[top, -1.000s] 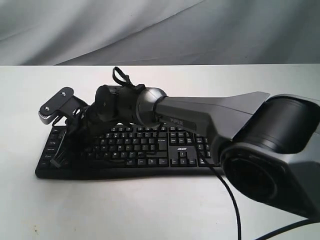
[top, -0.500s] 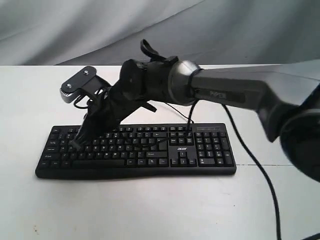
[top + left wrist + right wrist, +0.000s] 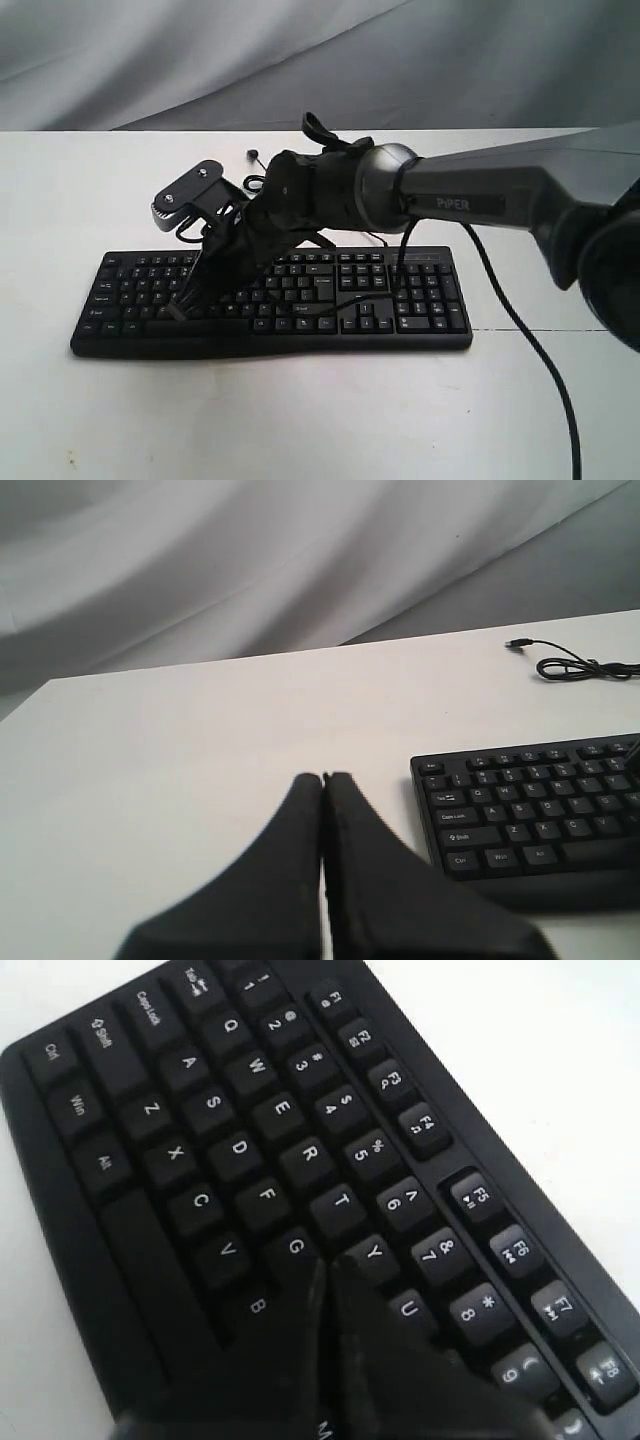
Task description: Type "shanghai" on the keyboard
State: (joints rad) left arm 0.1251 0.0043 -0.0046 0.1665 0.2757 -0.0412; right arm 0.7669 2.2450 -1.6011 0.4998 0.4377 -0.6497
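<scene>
The black keyboard [image 3: 420, 335] lies across the white table, with its white legends facing the exterior view. My right arm reaches in from the right, over the keyboard. The right gripper [image 3: 183, 308] points down at the left half of the keys, fingers pressed together with nothing between them. In the right wrist view the right gripper [image 3: 330, 1263] has its tips between the G and Y keys of the keyboard [image 3: 240, 1150], hiding the H key. I cannot tell whether they touch a key. The left gripper [image 3: 323, 777] is shut and empty, beside the Ctrl end of the keyboard [image 3: 530, 800].
The keyboard's thin black cable [image 3: 580, 665] lies coiled on the table behind it, and its plug end [image 3: 252, 155] shows in the exterior view. A grey cloth backdrop [image 3: 300, 60] hangs behind the table. The right arm's black cable [image 3: 540, 350] trails over the front right.
The right gripper has moved right from the keyboard's left end, lifted, and come down over the letter keys. The arm has swung back. The keyboard has not moved.
</scene>
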